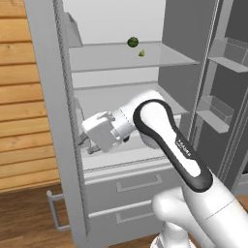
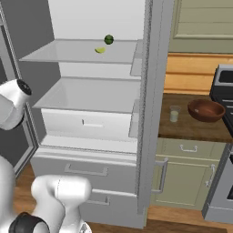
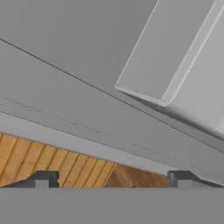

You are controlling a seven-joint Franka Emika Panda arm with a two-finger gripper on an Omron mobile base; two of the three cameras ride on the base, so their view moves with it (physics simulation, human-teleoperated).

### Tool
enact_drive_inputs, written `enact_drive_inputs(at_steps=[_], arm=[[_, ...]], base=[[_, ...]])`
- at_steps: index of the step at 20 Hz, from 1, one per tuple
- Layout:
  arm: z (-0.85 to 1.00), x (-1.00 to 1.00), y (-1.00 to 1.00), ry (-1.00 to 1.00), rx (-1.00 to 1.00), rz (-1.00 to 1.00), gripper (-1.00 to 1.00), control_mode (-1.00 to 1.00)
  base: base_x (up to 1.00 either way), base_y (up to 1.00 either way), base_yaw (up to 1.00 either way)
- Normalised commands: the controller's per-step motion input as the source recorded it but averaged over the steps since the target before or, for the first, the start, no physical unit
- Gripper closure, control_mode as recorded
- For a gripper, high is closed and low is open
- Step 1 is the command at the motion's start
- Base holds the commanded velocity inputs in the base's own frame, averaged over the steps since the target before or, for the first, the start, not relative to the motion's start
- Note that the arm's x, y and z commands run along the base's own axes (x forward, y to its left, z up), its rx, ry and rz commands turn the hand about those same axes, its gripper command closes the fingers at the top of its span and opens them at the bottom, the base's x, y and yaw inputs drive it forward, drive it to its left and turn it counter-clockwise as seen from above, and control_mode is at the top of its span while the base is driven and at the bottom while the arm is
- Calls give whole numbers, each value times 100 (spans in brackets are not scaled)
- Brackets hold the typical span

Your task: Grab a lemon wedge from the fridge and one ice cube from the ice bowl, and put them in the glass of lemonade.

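The fridge (image 1: 121, 97) is open and the lemon wedge (image 1: 142, 53) sits on its top shelf, upper middle of the frame, so the gripper (image 3: 111, 178), which looks spread apart and empty, must reach up.

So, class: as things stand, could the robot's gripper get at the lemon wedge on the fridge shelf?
Probably yes. The fridge doors are open and the lemon wedge lies exposed on the upper shelf beside a dark green ball. The gripper sits lower, so it must rise first.
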Motion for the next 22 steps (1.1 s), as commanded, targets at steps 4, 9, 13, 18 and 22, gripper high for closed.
enact_drive_inputs(at_steps=[4,9,13,18,22], arm=[[16,-92,-49,-10,1,0,-100,-100],[65,-65,-37,-14,-2,0,-100,-100],[78,-2,-38,-1,-24,-12,-100,-100],[33,18,-49,-1,-39,-15,-100,-100],[0,1,-63,-13,-41,-15,-100,-100]], base=[[0,0,0],[0,0,0],[0,0,0],[0,0,0],[0,0,0]])
